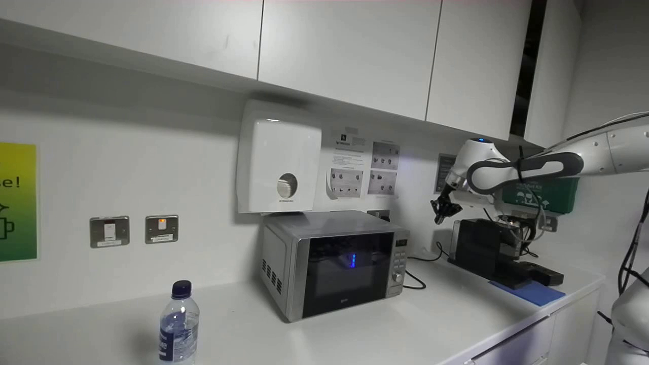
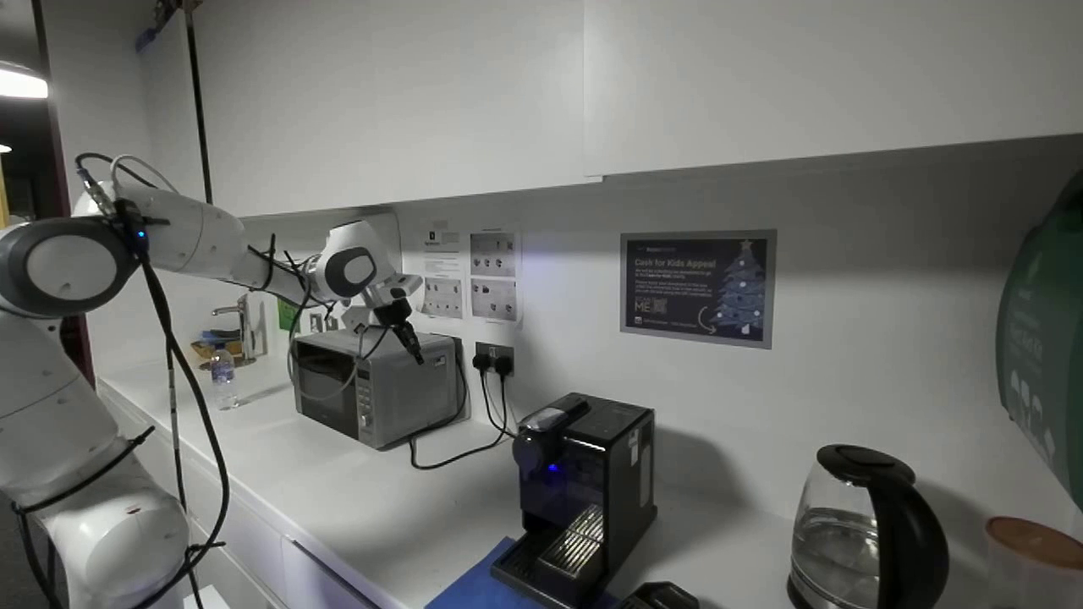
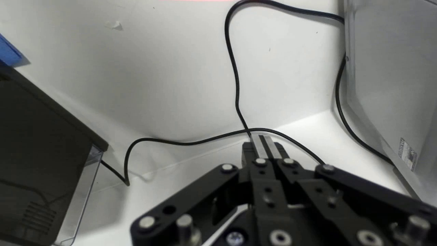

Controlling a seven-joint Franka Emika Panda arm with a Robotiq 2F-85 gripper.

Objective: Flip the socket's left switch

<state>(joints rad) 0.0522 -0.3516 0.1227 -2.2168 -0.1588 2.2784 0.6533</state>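
Jaws are pinched together with nothing between, so probably backing away after the switch push. Decent gap between the microwave (image 2: pixel 415 393) and coffee machine (image 2: pixel 584 474), just mind those edges. The socket (image 2: pixel 495 349) is on the wall (image 2: pixel 567 304) beyond; next is likely opening the jaws away from its left switch, too small to make out.

White cupboards (image 1: pixel 350 50) hang above a white worktop (image 1: pixel 238 324) along a pale wall (image 1: pixel 167 167), with what seems a lamp (image 2: pixel 21 84) glowing.
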